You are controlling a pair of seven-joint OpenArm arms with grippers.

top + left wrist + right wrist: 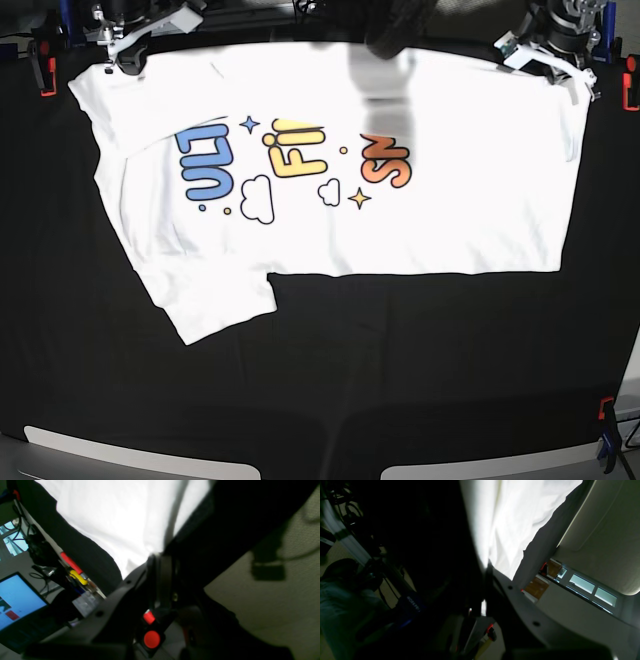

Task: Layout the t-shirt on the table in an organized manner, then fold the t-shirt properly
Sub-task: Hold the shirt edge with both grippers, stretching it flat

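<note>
The white t-shirt [440,220] lies print-up across the far half of the black table [400,380], with one sleeve [205,305] pointing toward the near left. Only parts of its blue, yellow and orange letters show. In the base view, my right gripper [128,55] is shut on the shirt's far left corner and my left gripper [548,58] is shut on its far right corner. In the left wrist view, white cloth [120,517] runs down into the closed left gripper [160,555]. The right wrist view shows cloth [515,525] pinched in the right gripper [487,566].
Red clamps [44,75] [630,95] [604,410] grip the table's edges. A dark object [400,20] hangs over the far middle and shades the shirt. A lit blue monitor [17,600] and cables sit beyond the table edge, above beige floor [275,600].
</note>
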